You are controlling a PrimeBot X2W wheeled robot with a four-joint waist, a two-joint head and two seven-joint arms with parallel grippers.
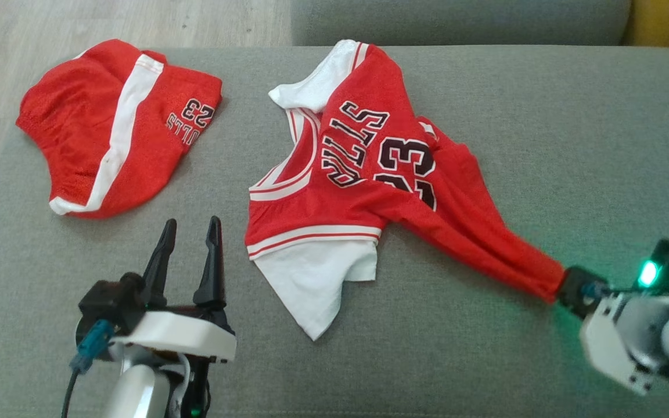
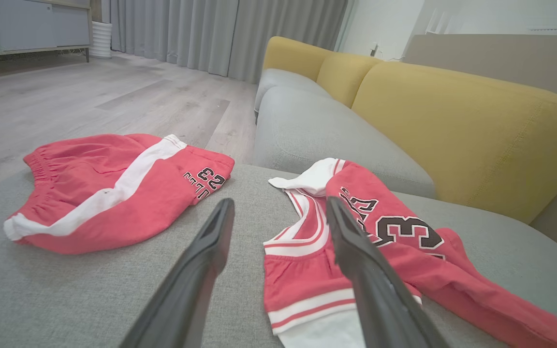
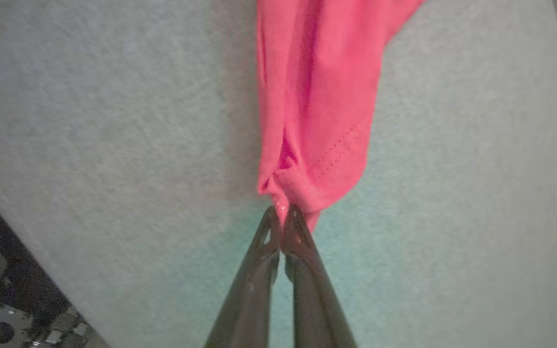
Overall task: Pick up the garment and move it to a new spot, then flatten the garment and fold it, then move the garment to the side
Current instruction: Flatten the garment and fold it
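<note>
The flattening step is being carried out: the jersey (image 1: pixel 363 168) is being pulled out to flatten it, and it is not being lifted clear. Most of it is lying crumpled near the middle of the grey sofa seat (image 1: pixel 485 360), number side up, with a white panel trailing toward the near edge. One red corner is being drawn out into a taut, narrow strip toward the right tool (image 1: pixel 568 285), whose fingers are being pressed together on the hem. In the right wrist view the cloth is being pinched at the very fingertips (image 3: pixel 270 227), so the hold is being judged as thin.

The next move is being judged to call for letting go of the corner and leaving the jersey lying on the seat. A second grip by the left tool (image 1: pixel 191 223) on the near trimmed edge would probably help.

The right arm is being reached in low from the lower right, its fingers pointing toward the jersey. The left tool is being held above the near part of the seat, spread wide and empty, aimed between the jersey and a pair of red shorts (image 1: pixel 114 125) lying well apart at the left.
</note>
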